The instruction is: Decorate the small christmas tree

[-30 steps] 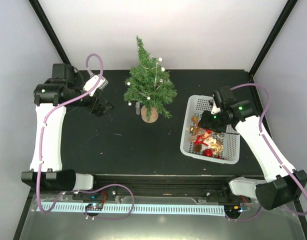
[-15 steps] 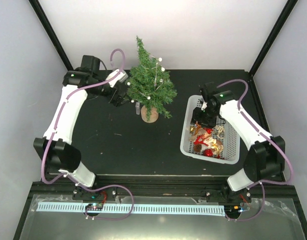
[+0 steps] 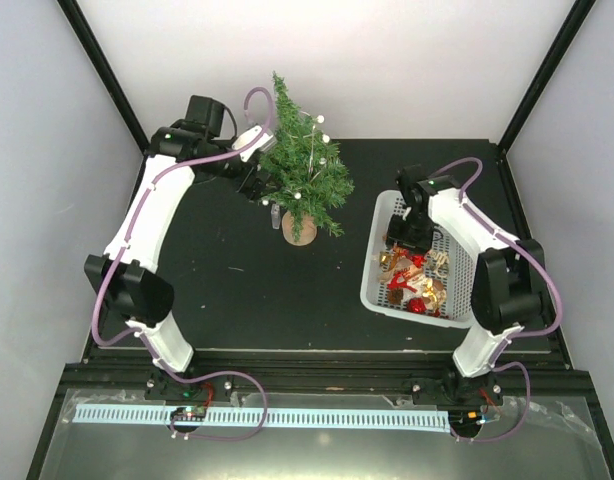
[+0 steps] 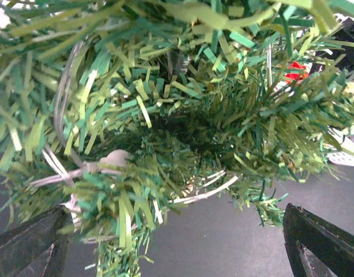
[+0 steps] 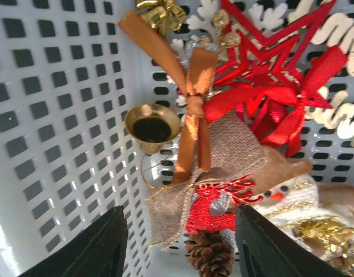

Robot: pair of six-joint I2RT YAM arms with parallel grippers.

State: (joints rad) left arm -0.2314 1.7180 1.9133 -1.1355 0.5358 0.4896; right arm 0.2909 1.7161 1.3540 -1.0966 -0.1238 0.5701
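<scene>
An ornament is being picked: the tree (image 3: 299, 180) stands at twelve o'clock on the table (image 3: 217, 290), the left gripper (image 3: 259, 184) gapes wide at its nine o'clock side, and the right gripper (image 5: 180, 242) hangs half-open and empty over the ornaments (image 5: 223, 156) in the three o'clock basket (image 3: 463, 290), so it likely must next close on one.

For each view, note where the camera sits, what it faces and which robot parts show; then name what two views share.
Top external: above, behind the arms, looking down on table, small christmas tree and basket; both arms show.
Left wrist: on the left arm, facing tree branches; left gripper shows.
Right wrist: on the right arm, facing basket ornaments; right gripper shows.
Shared: tree, top and left wrist.
</scene>
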